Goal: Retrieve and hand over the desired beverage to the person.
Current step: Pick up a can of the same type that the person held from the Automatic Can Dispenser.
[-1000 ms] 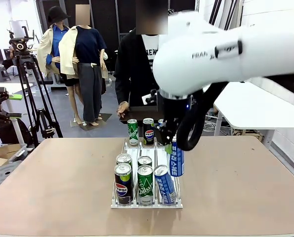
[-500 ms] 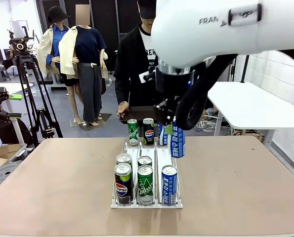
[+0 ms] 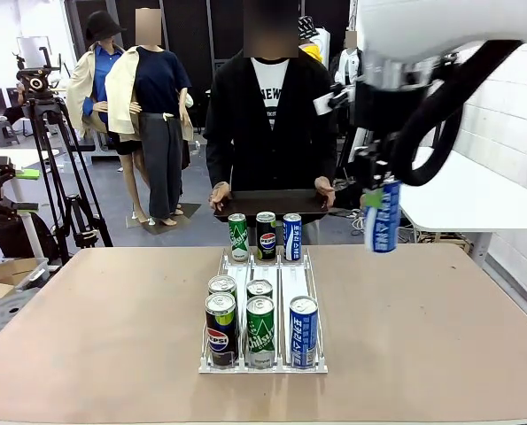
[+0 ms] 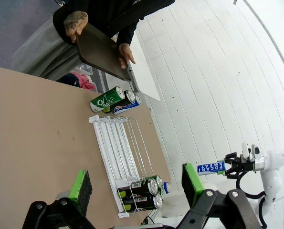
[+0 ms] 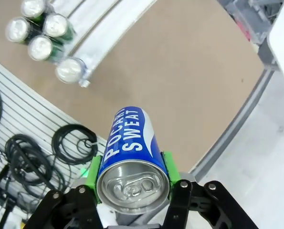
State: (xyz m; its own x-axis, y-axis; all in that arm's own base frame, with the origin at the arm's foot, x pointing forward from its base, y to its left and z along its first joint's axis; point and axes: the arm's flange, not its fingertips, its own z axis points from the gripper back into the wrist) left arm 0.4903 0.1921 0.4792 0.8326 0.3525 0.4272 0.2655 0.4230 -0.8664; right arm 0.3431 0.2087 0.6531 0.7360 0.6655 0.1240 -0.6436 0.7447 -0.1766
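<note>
Right gripper: jaws clamped on a blue Pocari Sweat can, one green pad on each side of its upper part.
Held can: in the air, upright with a slight tilt, well to the right of the rack and clear of the counter. The right wrist view looks onto its top end and pull tab, with white lettering down the side.
Left gripper: jaws apart, with nothing between the green pads. It hangs above the counter well to the left of the rack.
Person: stands at the far side in a black jacket and a white printed T-shirt. Both hands hold a dark tray by its ends, just behind the rack.
Can to tray: apart, with the can off to the right of the tray's right end.
Rack: white wire with three lanes, in the middle of the counter.
Rack, near end: near Pepsi can, near green can and near blue can stand side by side. Second-row cans stand behind them in the left and middle lanes.
Rack, far end: far green can, far Pepsi can and far blue can, all upright in a row.
</note>
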